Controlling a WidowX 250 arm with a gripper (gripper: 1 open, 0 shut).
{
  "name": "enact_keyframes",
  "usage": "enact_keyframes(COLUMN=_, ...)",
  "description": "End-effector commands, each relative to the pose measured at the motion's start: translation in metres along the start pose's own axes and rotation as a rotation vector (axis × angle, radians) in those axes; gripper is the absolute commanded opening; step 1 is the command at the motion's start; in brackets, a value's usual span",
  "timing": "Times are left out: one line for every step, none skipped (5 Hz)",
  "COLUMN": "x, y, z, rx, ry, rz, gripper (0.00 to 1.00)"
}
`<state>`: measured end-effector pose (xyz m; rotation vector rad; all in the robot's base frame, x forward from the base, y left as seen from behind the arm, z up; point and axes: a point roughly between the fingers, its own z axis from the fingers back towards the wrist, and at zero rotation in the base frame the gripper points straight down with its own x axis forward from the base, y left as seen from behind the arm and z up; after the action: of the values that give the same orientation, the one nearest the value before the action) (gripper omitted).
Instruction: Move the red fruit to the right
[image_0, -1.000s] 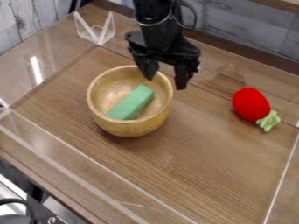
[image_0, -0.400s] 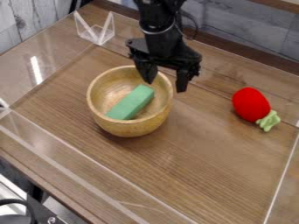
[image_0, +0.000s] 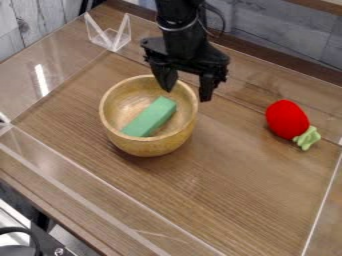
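Observation:
The red fruit (image_0: 287, 118) lies on the wooden table at the right, its pale green leafy tip (image_0: 309, 139) pointing toward the lower right. My black gripper (image_0: 187, 88) hangs open above the far rim of the wooden bowl (image_0: 151, 141), well to the left of the fruit, with nothing between its fingers. The fingers (image_0: 210, 87) point downward and spread wide.
A green rectangular block (image_0: 150, 116) rests tilted inside the bowl. Clear plastic walls (image_0: 80, 205) ring the table on all sides. A clear stand (image_0: 110, 34) sits at the back left.

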<state>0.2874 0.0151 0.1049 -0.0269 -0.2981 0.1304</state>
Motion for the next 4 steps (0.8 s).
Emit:
enact_keyframes(x=0.009, y=0.013, z=0.014, rx=0.022, ry=-0.056, rz=0.073, gripper=1.0)
enact_keyframes(x=0.008, y=0.019, z=0.014, rx=0.03, ry=-0.058, rz=0.121, gripper=1.0)
enact_keyframes(x=0.016, y=0.02, z=0.011, rx=0.025, ry=-0.051, rz=0.101, gripper=1.0)
enact_keyframes(x=0.023, y=0.022, z=0.008, rx=0.026, ry=-0.041, rz=0.084, gripper=1.0)
